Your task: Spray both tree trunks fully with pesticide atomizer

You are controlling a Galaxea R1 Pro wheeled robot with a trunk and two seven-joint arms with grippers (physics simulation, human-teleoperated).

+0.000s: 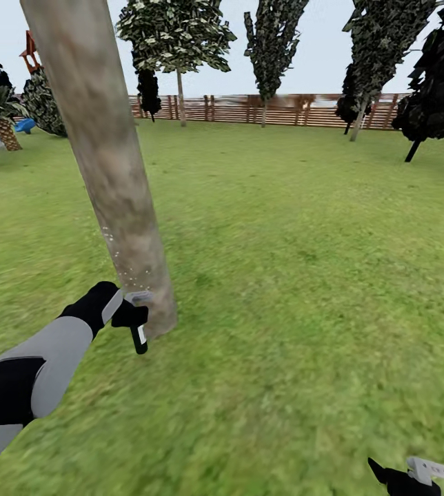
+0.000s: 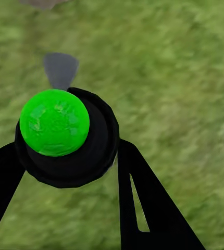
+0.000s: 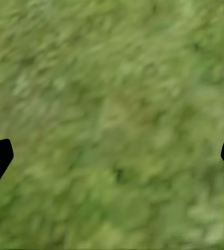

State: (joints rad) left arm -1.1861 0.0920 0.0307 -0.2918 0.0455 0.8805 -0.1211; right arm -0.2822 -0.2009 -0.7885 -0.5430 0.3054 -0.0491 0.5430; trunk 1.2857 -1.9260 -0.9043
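Observation:
A thick, leaning, mottled grey-brown tree trunk (image 1: 112,172) rises from the lawn at the left of the head view. Fine pale pesticide specks (image 1: 129,279) dot its lower part. My left gripper (image 1: 129,315) is shut on the pesticide atomizer (image 1: 139,334), a small dark bottle hanging down with its light grey head (image 1: 138,297) short of the trunk's base. In the left wrist view the atomizer's round dark end with the green spot (image 2: 54,122) sits between the black fingers (image 2: 148,208). My right gripper (image 1: 405,479) hovers low at the bottom right, open over grass (image 3: 112,156).
Green lawn (image 1: 305,262) stretches to a brown slatted fence (image 1: 284,110). Slimmer trees (image 1: 180,41) and dark-leaved trees (image 1: 436,89) stand along the fence. Short palms (image 1: 1,124) and a blue object (image 1: 24,125) lie at the far left.

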